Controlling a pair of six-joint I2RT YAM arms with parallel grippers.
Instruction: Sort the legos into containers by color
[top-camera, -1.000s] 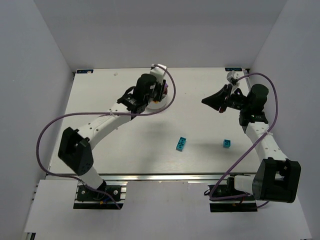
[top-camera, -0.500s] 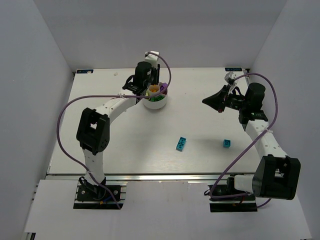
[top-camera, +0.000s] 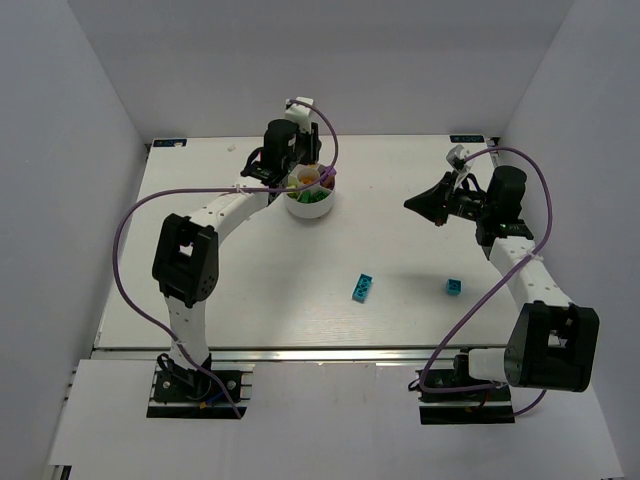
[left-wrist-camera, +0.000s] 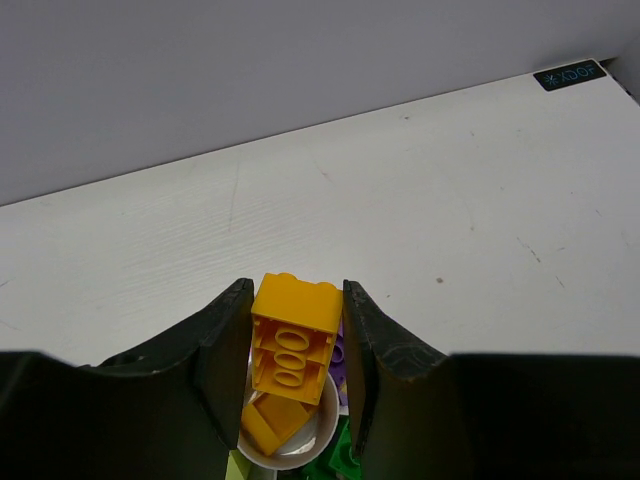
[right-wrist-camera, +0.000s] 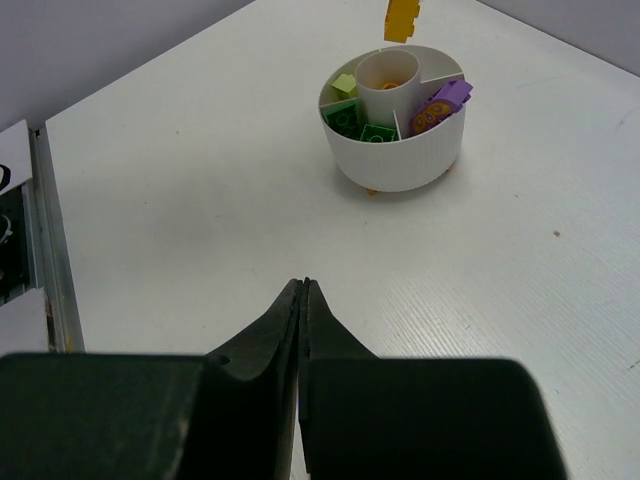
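1. White tabletop (top-camera: 230, 280), seen from overhead. A second earlier the left arm lay stretched low over the bowl (top-camera: 322, 211) and hid it. By now the arm had folded up, the bowl (top-camera: 300, 178) showed, and the left gripper hung over its far-left side. The cyan brick (top-camera: 362, 288) and the smaller cyan brick (top-camera: 454, 287) had not moved. They lay apart on bare board toward the front, well clear of both arms. The right gripper (top-camera: 412, 203) pointed left as before, with bare board between it and the bowl.
2. From the left wrist, the left gripper (left-wrist-camera: 295, 298) clamped a yellow brick (left-wrist-camera: 293, 340) between its fingers. The hub (left-wrist-camera: 312, 425) lay directly below and held another yellow piece (left-wrist-camera: 268, 420). Beyond, the table ran bare to the back wall (left-wrist-camera: 300, 70).
3. From the right wrist, the right gripper (right-wrist-camera: 303, 292) had its jaws pressed together on nothing. Bare table stretched ahead to the bowl (right-wrist-camera: 395, 165). There the green bricks (right-wrist-camera: 360, 128) and a lime brick (right-wrist-camera: 345, 85) sat in separate wedges. A purple brick (right-wrist-camera: 450, 97) leaned over the rim. The yellow brick (right-wrist-camera: 402, 18) hung above the far rim.
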